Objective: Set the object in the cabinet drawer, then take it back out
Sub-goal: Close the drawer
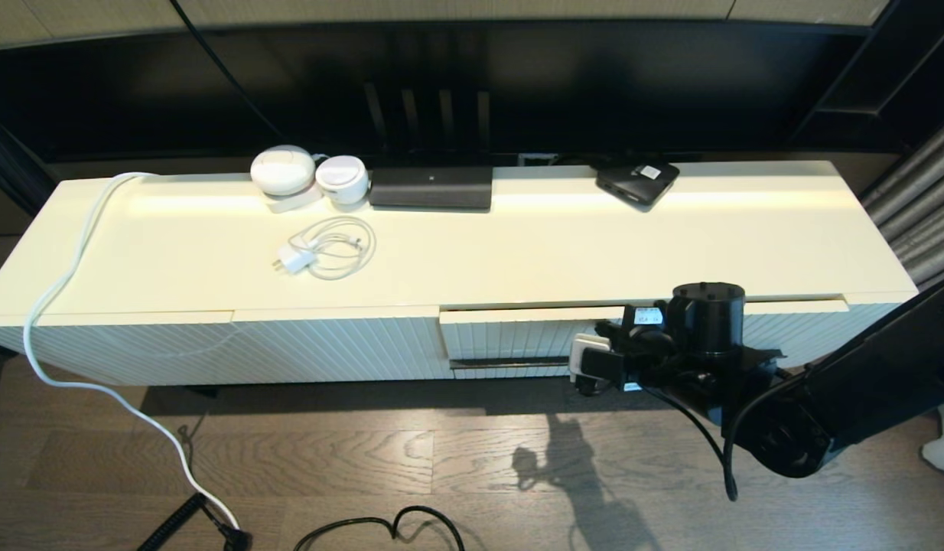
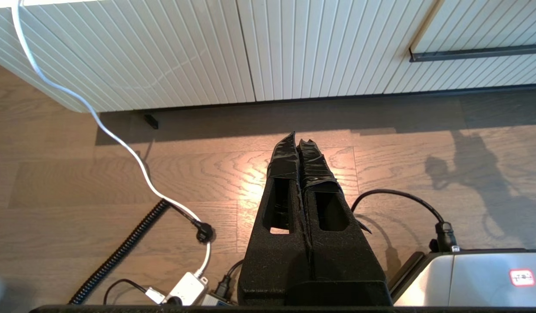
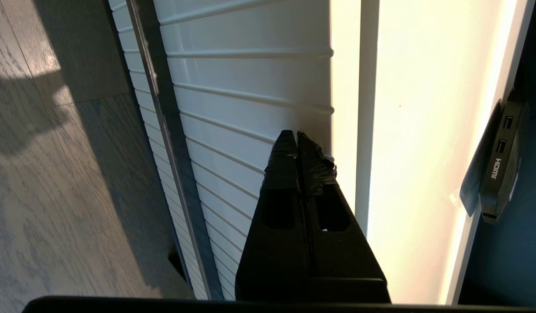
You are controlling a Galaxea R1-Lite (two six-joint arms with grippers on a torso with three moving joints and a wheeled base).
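We see no umbrella in any view: it is not on the cabinet top (image 1: 518, 252), not on the floor, and not in either gripper. It may sit inside the drawer, but we cannot confirm this.

The cabinet drawer (image 1: 510, 340) stands almost shut, its front only slightly proud of the neighbouring fluted panel (image 1: 327, 348), with a thin gap under the cabinet top. Its black bar handle (image 1: 506, 363) runs along the lower part of the front.

The right gripper (image 3: 297, 137) has its fingers pressed together and empty, tips at the fluted drawer front near its upper edge, above the handle. We judge this to be a pushing posture: closed fingers make a firm tool for seating the drawer, or the gripper is staging before working the handle.

The left gripper (image 2: 298, 141) is also closed and empty, parked low over the floor in front of the cabinet, clear of the work.

On the cabinet top, well apart from the drawer, lie a coiled white charger cable (image 1: 327, 249) and a flat black box (image 1: 636, 182).
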